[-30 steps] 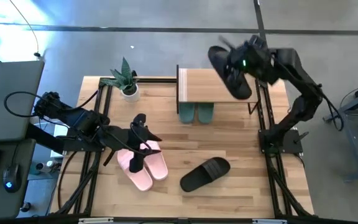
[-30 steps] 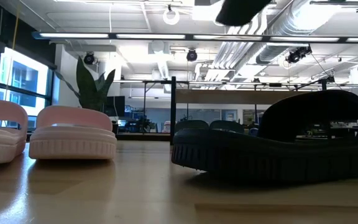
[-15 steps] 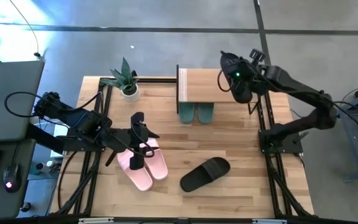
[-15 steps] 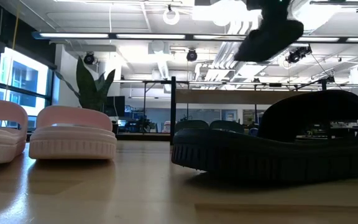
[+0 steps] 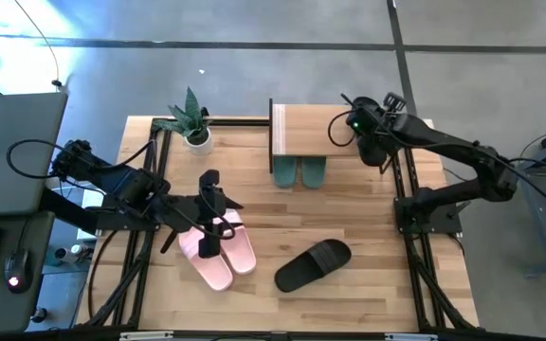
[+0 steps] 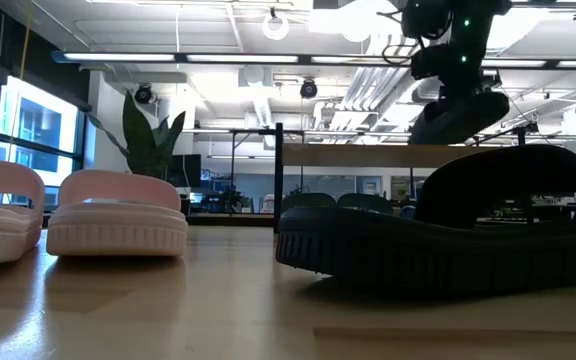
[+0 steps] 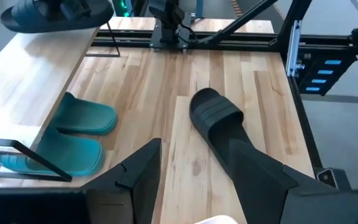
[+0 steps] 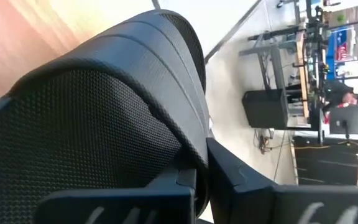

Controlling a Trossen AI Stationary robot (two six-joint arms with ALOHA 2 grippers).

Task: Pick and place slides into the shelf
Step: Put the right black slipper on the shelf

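Nearest the table's front edge lies one black slide (image 5: 313, 265), ribbed strap, matte foam; beside it the pink slides (image 5: 218, 248) rest under the left gripper (image 5: 211, 220), whose fingers stand apart over them, gripping nothing. Farther back, teal-green slides (image 5: 300, 172) sit beneath the shelf (image 5: 303, 130), a smooth pale board on thin black legs. At its far right edge the right gripper (image 5: 368, 133) is clamped on the second black slide (image 5: 372, 142). Judgement: lower it flat, sole down, fully over the board before releasing.
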